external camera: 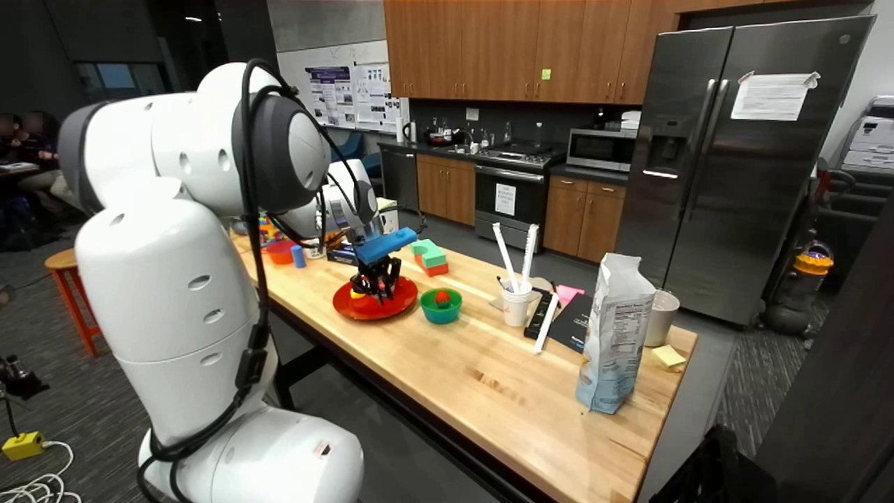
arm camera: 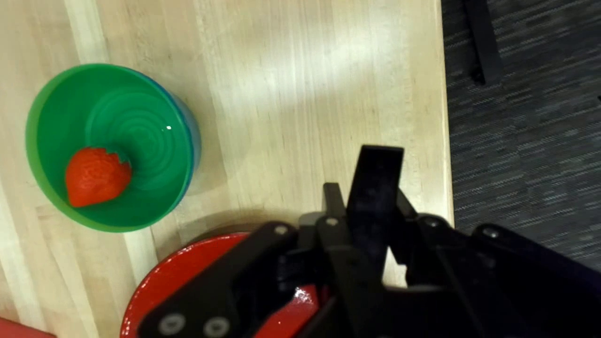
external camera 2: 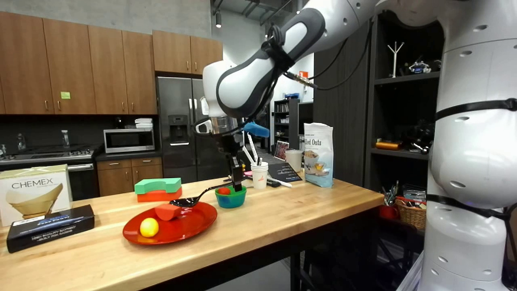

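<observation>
My gripper (external camera: 379, 285) is shut on the handle of a black spoon (external camera 2: 185, 202). The handle (arm camera: 377, 188) stands between the fingers in the wrist view; the spoon's bowl is hidden there. In an exterior view the spoon's bowl is over the red plate (external camera 2: 190, 228), beside a red block (external camera 2: 167, 211) on the plate; whether they touch is unclear. A yellow lemon-like ball (external camera 2: 149, 227) also lies on the plate. Next to the plate stands a green bowl (arm camera: 141, 134) with a red strawberry (arm camera: 97, 177) inside. The gripper (external camera 2: 237, 180) is above the table.
A green block (external camera 2: 158, 185) lies on a red block (external camera 2: 158, 196) behind the plate. A Chemex box (external camera 2: 36, 192) and a flat black box (external camera 2: 52, 227) stand to one side. A paper cup (external camera: 515, 307) with utensils and an oats bag (external camera: 614, 342) stand farther along the table (external camera: 433, 370).
</observation>
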`<action>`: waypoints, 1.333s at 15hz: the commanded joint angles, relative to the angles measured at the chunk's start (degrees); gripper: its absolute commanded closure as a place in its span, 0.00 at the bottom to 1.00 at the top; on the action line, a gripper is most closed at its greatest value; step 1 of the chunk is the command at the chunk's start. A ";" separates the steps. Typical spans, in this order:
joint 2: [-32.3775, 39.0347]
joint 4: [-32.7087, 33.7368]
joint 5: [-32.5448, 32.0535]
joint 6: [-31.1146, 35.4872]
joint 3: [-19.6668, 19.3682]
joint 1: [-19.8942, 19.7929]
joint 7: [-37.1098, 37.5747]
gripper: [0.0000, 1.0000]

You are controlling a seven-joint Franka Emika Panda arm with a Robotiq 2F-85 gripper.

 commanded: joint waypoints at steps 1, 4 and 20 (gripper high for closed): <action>1.63 2.00 4.51 0.57 -0.33 0.18 -5.20 0.94; 2.87 3.32 10.08 0.58 -0.21 0.07 -10.10 0.94; 12.85 9.38 43.43 -7.58 0.01 -4.65 -29.68 0.94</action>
